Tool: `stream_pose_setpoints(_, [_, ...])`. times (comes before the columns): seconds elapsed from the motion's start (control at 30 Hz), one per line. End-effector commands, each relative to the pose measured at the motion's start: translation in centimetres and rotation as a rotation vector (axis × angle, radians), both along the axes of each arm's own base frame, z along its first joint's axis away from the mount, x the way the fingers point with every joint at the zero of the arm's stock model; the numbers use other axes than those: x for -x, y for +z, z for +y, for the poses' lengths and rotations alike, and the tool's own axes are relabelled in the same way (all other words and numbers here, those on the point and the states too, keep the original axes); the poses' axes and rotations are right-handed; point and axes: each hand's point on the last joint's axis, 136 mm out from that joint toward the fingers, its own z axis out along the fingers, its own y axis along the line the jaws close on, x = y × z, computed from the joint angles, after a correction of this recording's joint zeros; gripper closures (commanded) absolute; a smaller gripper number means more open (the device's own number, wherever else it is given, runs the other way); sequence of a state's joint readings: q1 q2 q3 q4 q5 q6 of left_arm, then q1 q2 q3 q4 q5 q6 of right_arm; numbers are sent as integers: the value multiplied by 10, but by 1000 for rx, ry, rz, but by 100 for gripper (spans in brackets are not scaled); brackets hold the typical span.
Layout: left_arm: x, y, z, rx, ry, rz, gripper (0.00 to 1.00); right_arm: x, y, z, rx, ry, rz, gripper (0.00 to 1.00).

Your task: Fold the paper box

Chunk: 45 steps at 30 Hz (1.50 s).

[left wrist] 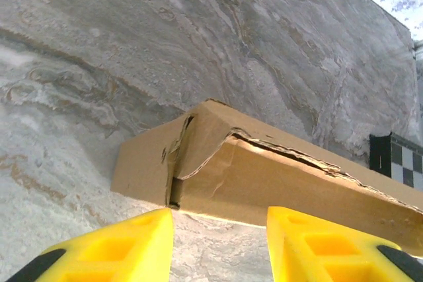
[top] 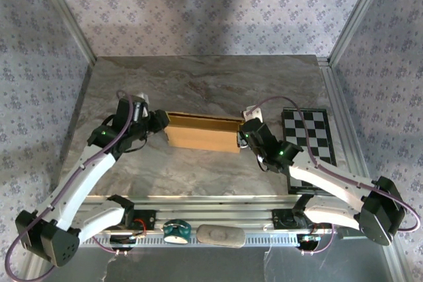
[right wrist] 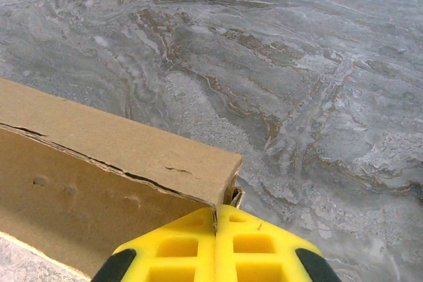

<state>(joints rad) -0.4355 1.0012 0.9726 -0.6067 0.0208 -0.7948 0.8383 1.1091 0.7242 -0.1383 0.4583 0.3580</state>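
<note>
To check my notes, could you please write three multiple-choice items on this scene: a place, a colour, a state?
1. The checkered board, relative to the paper box: A right; B left; C on top.
2. Colour of the pincer fingers: A red; B yellow; C blue.
3. The right pincer: A wide open; B shut; C holding the board.
Answers: A, the top view shows it right of the box; B, both wrist views show yellow; B, its fingers meet at the box's corner.
</note>
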Motion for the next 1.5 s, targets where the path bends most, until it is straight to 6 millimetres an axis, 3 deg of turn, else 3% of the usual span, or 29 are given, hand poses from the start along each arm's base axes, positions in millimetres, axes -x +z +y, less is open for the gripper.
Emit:
stream_pose_setpoints(0.0, [-7, 32, 14, 57, 122, -13, 63, 15, -35, -8, 117, 28, 109, 100])
stream_pose_setpoints(0.1, [-10, 27, 6, 109, 182, 170, 67, 14, -34, -7, 114, 30, 106, 100])
stream_pose_setpoints(0.2, [-3, 9, 0, 112, 253, 376, 67, 14, -35, -7, 119, 32, 107, 100])
stream_pose_setpoints(0.37, [-12, 2, 2, 151, 386, 467, 61, 13, -33, -7, 118, 30, 101, 100])
stream_pose_setpoints(0.5, [5, -14, 1, 149, 498, 681, 52, 13, -33, -6, 121, 33, 99, 100])
stream_pose_setpoints(0.67, [-8, -11, -13, 404, 610, 608, 29, 12, -32, -7, 120, 30, 98, 100])
stream_pose_setpoints(0.8, [-9, 2, -7, 409, 649, 582, 24, 12, -31, -7, 120, 32, 98, 100])
stream_pose_setpoints(0.93, [-19, 3, -10, 481, 666, 544, 23, 11, -32, -8, 121, 32, 101, 100])
stream_pose_setpoints(1.27, [-26, -36, -23, 521, 671, 598, 22, 9, -30, -9, 116, 33, 101, 100])
stream_pose_setpoints(1.47, [-22, -56, -20, 515, 689, 594, 35, 9, -31, -9, 113, 33, 104, 100])
